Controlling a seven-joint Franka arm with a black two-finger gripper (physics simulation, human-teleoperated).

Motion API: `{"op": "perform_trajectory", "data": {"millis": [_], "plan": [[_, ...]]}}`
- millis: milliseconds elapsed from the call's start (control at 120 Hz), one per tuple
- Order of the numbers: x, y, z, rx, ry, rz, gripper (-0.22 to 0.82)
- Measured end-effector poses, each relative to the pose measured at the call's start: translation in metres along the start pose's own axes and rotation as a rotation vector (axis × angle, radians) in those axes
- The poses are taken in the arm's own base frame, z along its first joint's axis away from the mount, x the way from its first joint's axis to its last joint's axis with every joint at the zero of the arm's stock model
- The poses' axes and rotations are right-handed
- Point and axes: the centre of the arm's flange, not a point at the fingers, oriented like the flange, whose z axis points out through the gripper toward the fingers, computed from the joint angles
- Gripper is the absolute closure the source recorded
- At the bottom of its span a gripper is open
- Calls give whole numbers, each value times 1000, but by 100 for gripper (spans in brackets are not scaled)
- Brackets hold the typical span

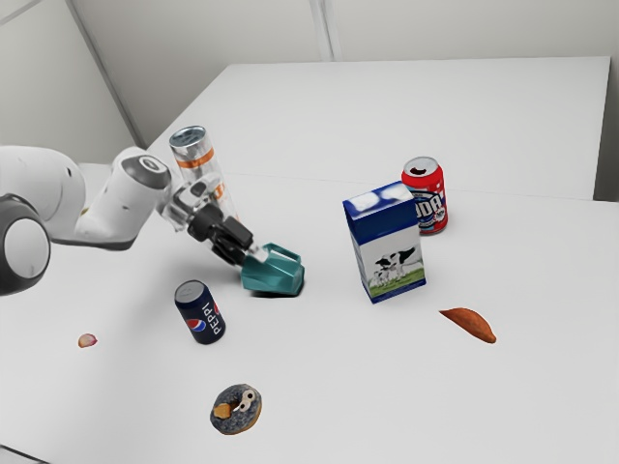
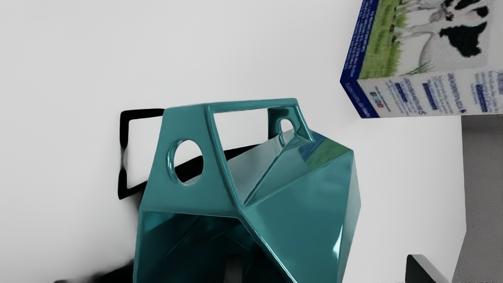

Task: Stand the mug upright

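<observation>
Mug [image 1: 274, 270]: on its side near carton [image 1: 387, 246]
End effector [image 2: 329, 269]: spread astride it
Grasp: lining up, I judge; close next

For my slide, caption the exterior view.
A gripper at a tipped teal mug, between a cola can and a milk carton.

The glossy teal, many-faceted mug [image 1: 274, 272] lies tipped over on its side on the white surface [image 1: 319, 387], between the dark blue Peppi can [image 1: 200, 314] and the milk carton [image 1: 387, 251], its open mouth [image 2: 177, 236] toward the exterior view's left, its angular handle [image 2: 251, 104], with round holes, standing out from its faceted body
</observation>
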Motion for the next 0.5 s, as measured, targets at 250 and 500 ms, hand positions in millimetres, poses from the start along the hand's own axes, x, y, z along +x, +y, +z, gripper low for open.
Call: {"op": "perform_trajectory", "data": {"millis": [250, 500], "plan": [[3, 6, 2, -32, 7, 61, 55], [6, 18, 3, -41, 2, 117, 72]]}}
